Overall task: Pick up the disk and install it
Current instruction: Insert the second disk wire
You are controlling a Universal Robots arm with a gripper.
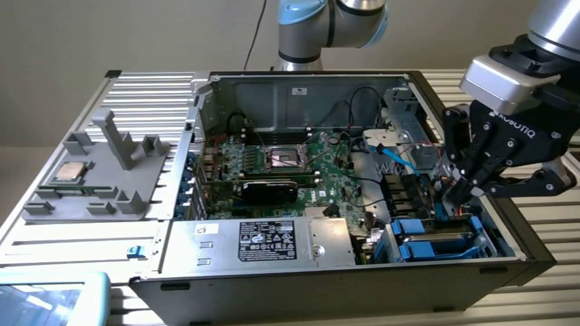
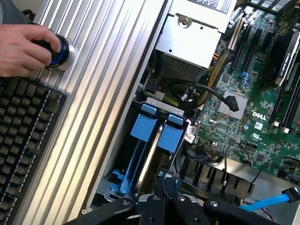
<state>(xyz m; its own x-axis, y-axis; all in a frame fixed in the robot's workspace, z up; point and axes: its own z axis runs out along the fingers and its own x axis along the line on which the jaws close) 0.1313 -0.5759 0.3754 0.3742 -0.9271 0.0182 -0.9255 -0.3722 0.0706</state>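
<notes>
Install step, near done by the look: the pincer (image 2: 165,185), pressed together, hovers by the disk (image 2: 157,136) in the case's bay at five o'clock.

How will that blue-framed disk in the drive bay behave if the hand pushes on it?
The disk is probably rigid: a flat slab in a hard-looking blue frame. Standing on edge in its bay, it should slide rather than tip. The shut hand hovers at its edge.

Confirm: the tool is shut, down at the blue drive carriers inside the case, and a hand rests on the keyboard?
Not quite. The wrist view shows the hand gripping a round knob beside the keyboard. The tool is shut at the blue drive carriers.
</notes>
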